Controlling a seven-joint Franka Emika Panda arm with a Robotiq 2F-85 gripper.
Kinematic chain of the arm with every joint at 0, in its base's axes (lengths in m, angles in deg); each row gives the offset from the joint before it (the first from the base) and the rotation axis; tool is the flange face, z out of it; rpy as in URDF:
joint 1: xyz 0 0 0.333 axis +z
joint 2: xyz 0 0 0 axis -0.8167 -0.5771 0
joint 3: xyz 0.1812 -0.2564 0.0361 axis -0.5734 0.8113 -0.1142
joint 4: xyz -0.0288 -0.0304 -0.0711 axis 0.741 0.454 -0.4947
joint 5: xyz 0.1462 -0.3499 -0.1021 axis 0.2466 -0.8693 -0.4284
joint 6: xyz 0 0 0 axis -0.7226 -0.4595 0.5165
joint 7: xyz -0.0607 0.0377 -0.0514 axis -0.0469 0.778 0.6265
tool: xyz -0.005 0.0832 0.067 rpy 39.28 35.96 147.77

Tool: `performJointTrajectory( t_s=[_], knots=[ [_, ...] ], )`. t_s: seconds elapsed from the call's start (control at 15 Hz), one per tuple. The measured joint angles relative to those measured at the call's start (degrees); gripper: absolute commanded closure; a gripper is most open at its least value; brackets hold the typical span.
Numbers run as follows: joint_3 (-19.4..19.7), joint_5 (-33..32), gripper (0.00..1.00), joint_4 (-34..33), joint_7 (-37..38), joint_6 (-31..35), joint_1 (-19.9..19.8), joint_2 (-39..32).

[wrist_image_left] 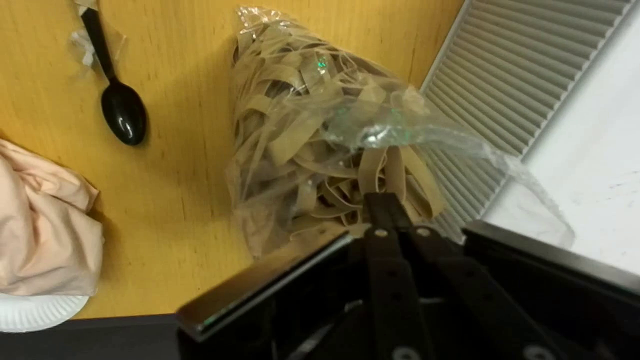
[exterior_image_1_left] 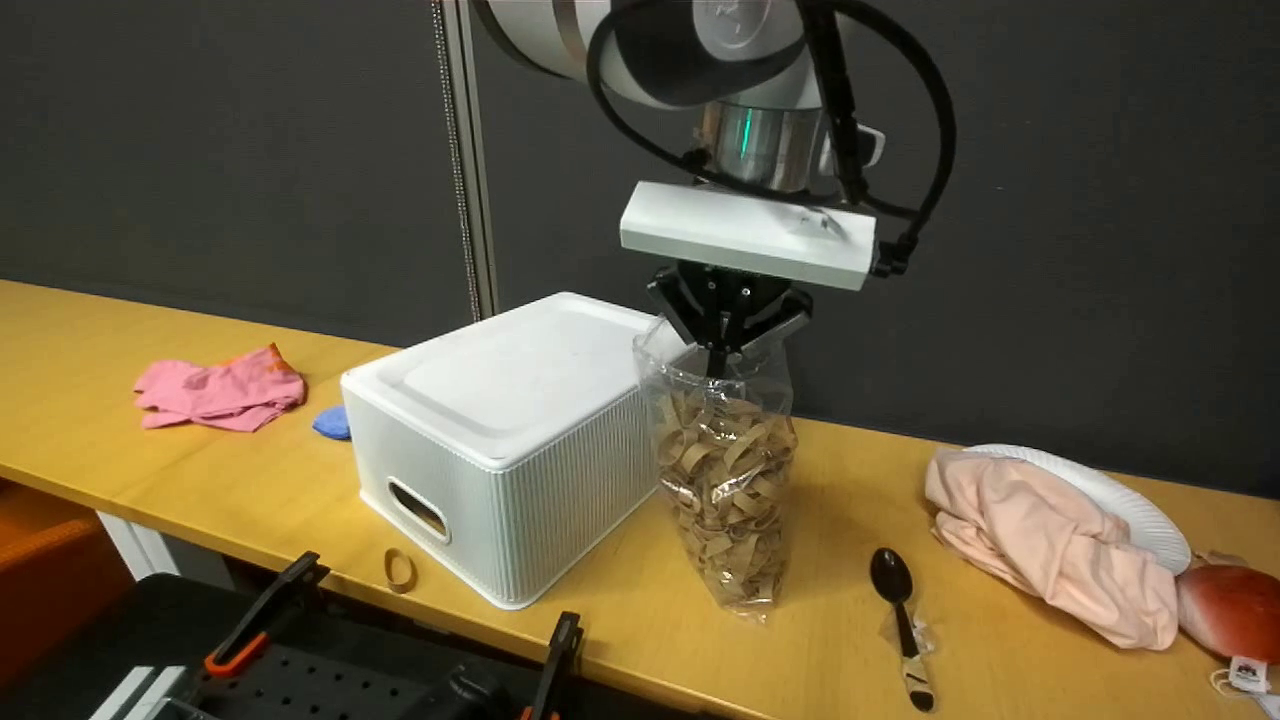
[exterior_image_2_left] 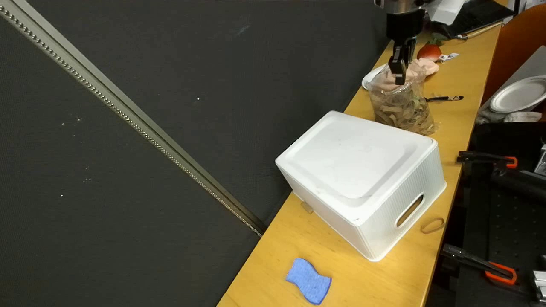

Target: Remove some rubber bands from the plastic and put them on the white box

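The plastic [exterior_image_1_left: 652, 392], a clear wrinkled bag, stands upright beside the white box [exterior_image_1_left: 520, 385], its mouth spread wide. Tan rubber bands [exterior_image_1_left: 722, 490] fill most of it; in the wrist view, rubber bands [wrist_image_left: 295, 135] show through its glossy side and open mouth. My gripper [exterior_image_1_left: 717, 365] points down into the bag's mouth, its tips just above or at the top of the clump. Both black fingers [wrist_image_left: 380, 212] press together in the wrist view, and I can make out no band between them. Whether the tips touch the bands cannot be told.
One loose band [exterior_image_1_left: 400, 570] lies by the table's front edge, near the box. A black spoon [exterior_image_1_left: 897, 600], a pale pink cloth [exterior_image_1_left: 1050, 540] and a white plate [exterior_image_1_left: 1120, 500] lie across from the box. A blue sponge [exterior_image_2_left: 309, 280] and a pink cloth [exterior_image_1_left: 220, 388] lie beyond it.
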Motion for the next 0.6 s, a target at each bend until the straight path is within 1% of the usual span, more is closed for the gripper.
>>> performJointTrajectory(
  t_s=[0.27, 0.47, 0.53, 0.6],
  knots=[
    [-0.4, 0.0, 0.53, 0.0, 0.0, 0.1, -0.6, -1.6],
    [-1.0, 0.1, 0.30, 0.0, 0.0, 0.4, -0.6, -2.5],
    [-1.3, 0.2, 0.23, -0.1, 0.0, 0.5, -0.6, -2.8],
    [-1.5, 0.3, 0.19, -0.1, 0.0, 0.5, -0.7, -2.9]
  ],
)
